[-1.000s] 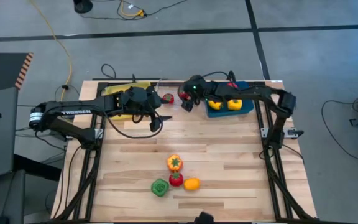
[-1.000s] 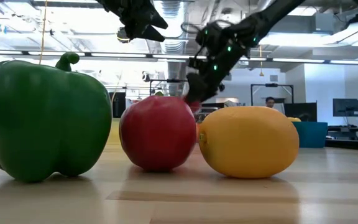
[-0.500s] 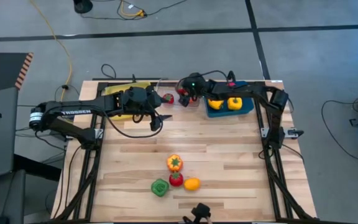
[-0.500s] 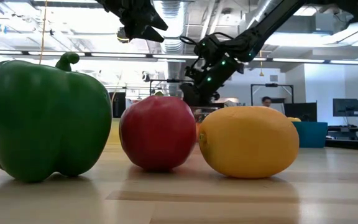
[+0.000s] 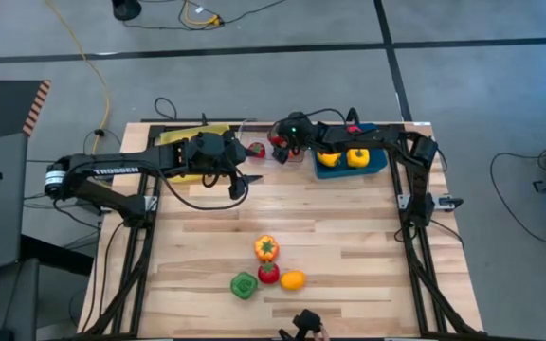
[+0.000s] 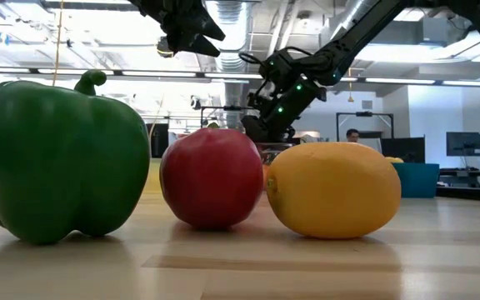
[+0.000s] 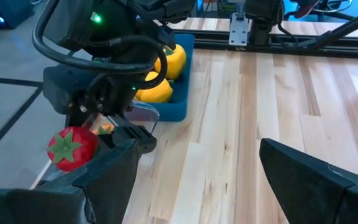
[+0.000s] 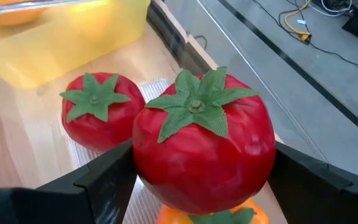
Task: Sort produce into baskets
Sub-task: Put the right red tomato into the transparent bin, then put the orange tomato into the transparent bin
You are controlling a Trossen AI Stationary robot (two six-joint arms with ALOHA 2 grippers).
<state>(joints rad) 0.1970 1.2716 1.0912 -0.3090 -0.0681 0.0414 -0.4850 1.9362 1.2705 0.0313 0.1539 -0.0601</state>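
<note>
My right gripper [image 5: 279, 149] is over the clear basket [image 5: 262, 133] at the far edge, opening to let go of a red tomato with a green top [image 8: 201, 146]. Another red tomato [image 8: 98, 112] and an orange piece [image 8: 173, 216] lie in the clear basket [image 8: 86, 158] beneath it. My left gripper [image 5: 243, 182] is open and empty, just near of the yellow basket [image 5: 190, 138]. The blue basket [image 5: 349, 166] holds yellow produce [image 5: 356, 157]. An orange pepper [image 5: 266, 248], a green pepper [image 5: 244, 285], a red tomato [image 5: 268, 274] and a lemon [image 5: 293, 279] rest on the table near the front. My right gripper has the tomato between its two fingers, one on each side. The tomato's green top [image 8: 196, 106] faces back toward the wrist. The tomato is above the clear basket's floor, over the other pieces there.
The yellow basket [image 8: 73, 31] stands next to the clear one, on its left. The blue basket [image 7: 166, 106] stands on its right. The middle of the wooden table [image 5: 292, 213] is bare between the baskets and the four pieces at the front.
My right gripper has gone a little down and toward the table's far edge with the red tomato, ending over the clear basket. It has hardly moved in the last half second.
</note>
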